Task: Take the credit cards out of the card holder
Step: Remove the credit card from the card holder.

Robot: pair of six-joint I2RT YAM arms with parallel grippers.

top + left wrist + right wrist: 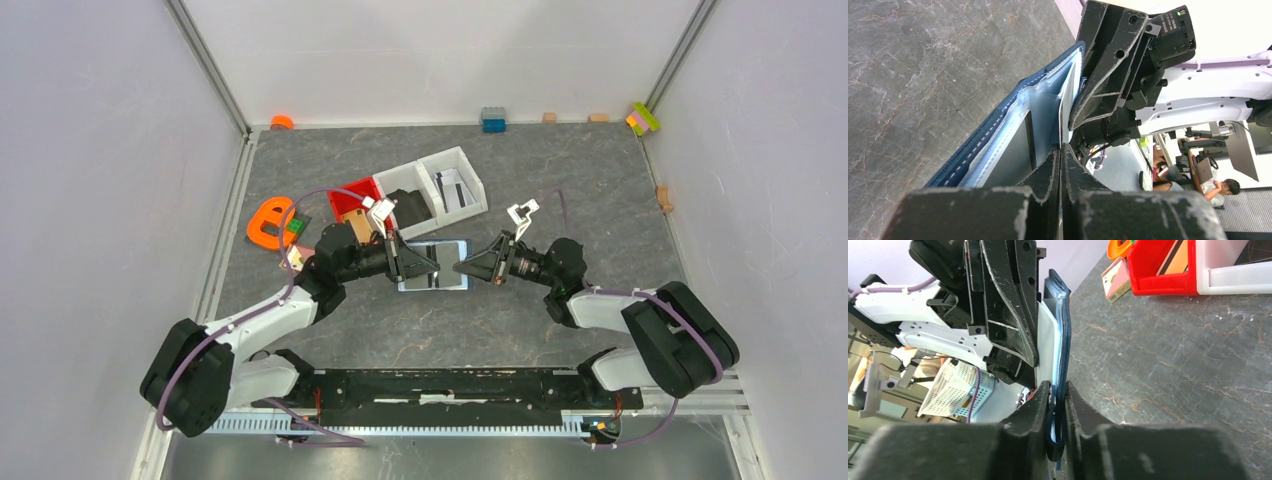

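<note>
- My right claw is pressed together on the navy edge of the card holder. I'm pinching both layers of the fold right at my fingertips.
- My left claw is pressed together too. It's gripping something thin, prob. the near edge of the light card, which runs straight into my tips. I can't fully confirm it's card only and not pocket lining as well.
- The holder is lying open between the two claws, lighter blue inside facing up. My left tips are over the inner pockets and my right tips are on the opp. edge.
- A dark strip, likely the second card, is sitting in a pocket just beside my left fingers, on the stitched-edge side.
- I can't tell whether the holder is touching the table or hanging just above it.
- Step in hand, as I'm judging it: sliding the light card out.
- Doing it well means pulling the left claw straight back along the pocket's line, w/o twisting, so the card isn't jamming in the sleeve.
- The right claw needs a firm grip as the anchor, pulling gently the opp. way.
- If the whole holder is coming along, the left is prob. pinching lining, so re-grip on the card only.
</note>
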